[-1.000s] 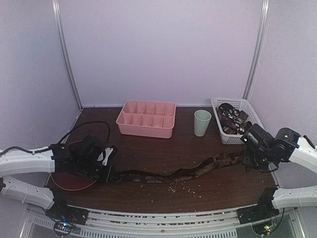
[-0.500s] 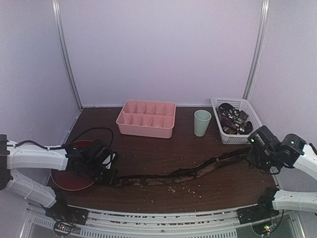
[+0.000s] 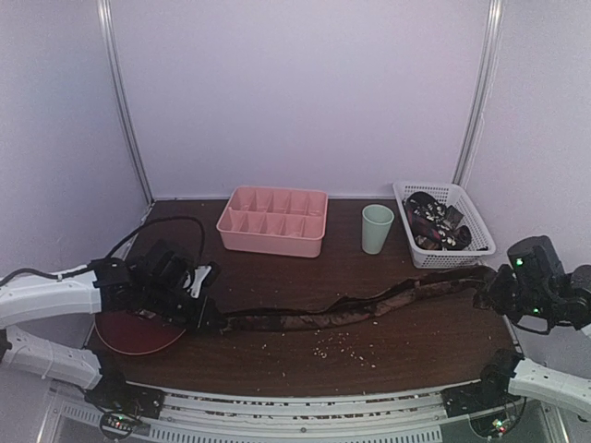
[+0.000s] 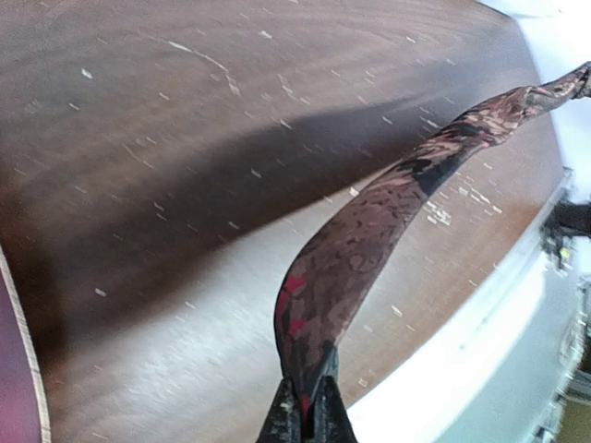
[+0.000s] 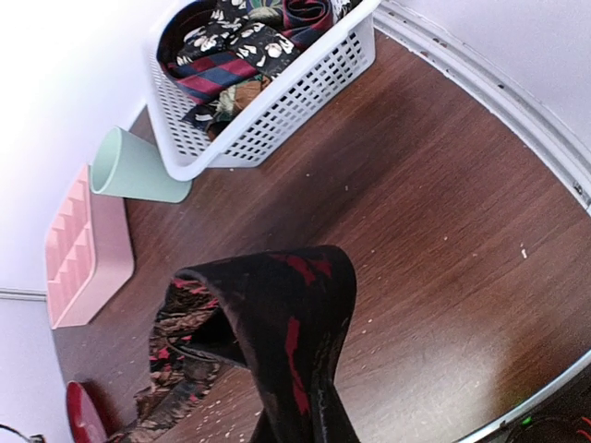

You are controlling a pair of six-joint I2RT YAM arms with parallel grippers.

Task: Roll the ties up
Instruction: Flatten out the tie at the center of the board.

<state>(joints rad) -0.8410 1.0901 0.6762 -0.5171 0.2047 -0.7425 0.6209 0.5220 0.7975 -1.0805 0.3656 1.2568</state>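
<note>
One dark brown tie with red and tan pattern stretches across the table from left to right, raised at both ends. My left gripper is shut on its narrow end, which shows pinched between the fingertips in the left wrist view. My right gripper is shut on the wide end, and the tie folds over just past the fingers there. More ties lie heaped in the white basket at the back right.
A pink compartment tray stands at the back centre, a pale green cup beside it. A red plate lies under my left arm. Light crumbs are scattered near the front edge.
My right gripper has pulled away to the right with the tie's wide end, drawing the tie straighter and tauter. My left gripper keeps its hold and has shifted only slightly.
</note>
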